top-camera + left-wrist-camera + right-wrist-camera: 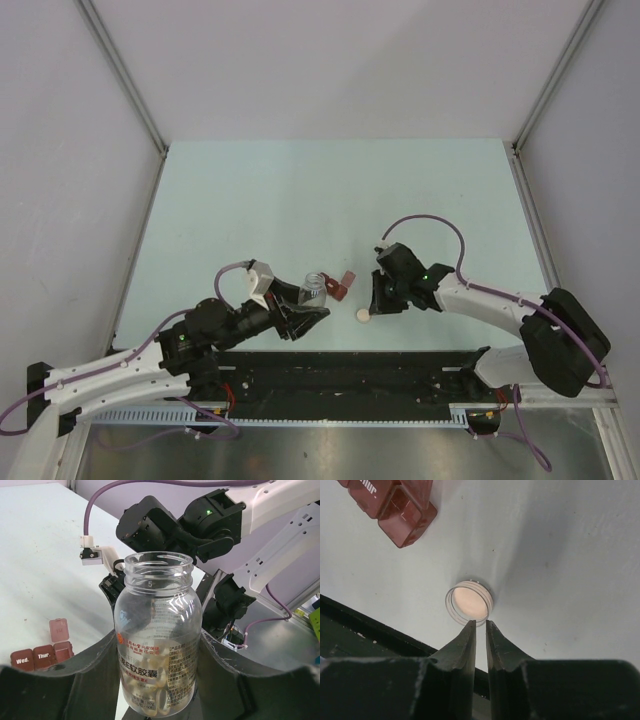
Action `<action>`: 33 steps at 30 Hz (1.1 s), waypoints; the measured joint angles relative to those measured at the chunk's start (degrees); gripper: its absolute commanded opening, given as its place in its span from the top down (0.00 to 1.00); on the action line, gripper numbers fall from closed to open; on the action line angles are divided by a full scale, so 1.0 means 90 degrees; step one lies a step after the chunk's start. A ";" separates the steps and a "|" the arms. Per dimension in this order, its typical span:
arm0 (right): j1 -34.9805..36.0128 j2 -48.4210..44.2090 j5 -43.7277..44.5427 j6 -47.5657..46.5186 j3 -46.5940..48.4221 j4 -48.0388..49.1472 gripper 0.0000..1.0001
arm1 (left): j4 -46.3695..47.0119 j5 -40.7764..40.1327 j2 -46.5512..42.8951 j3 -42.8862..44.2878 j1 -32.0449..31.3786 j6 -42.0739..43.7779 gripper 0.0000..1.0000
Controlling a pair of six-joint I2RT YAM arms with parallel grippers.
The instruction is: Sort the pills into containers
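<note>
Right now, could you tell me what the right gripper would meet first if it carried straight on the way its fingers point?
Most likely the bottle cap: the right gripper, nearly shut and holding nothing, points at its near rim. How far above the table the tips are is unclear.
</note>
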 measured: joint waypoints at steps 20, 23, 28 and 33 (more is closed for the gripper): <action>0.0005 0.0563 0.0100 -0.0051 -0.0002 0.0308 0.91 | 0.0002 -0.0058 0.0005 0.0000 0.0000 0.0002 1.00; 0.0005 0.0563 0.0146 -0.0051 -0.0015 0.0335 0.91 | 0.0002 -0.0070 0.0005 0.0000 0.0000 0.0002 1.00; -0.0063 0.0520 0.0172 -0.0049 -0.0114 0.0423 0.91 | 0.0000 -0.0075 0.0005 0.0000 0.0000 0.0002 1.00; -0.0153 0.0415 0.0172 -0.0051 -0.0245 0.0503 0.91 | 0.0002 -0.0119 0.0019 0.0000 0.0000 0.0002 1.00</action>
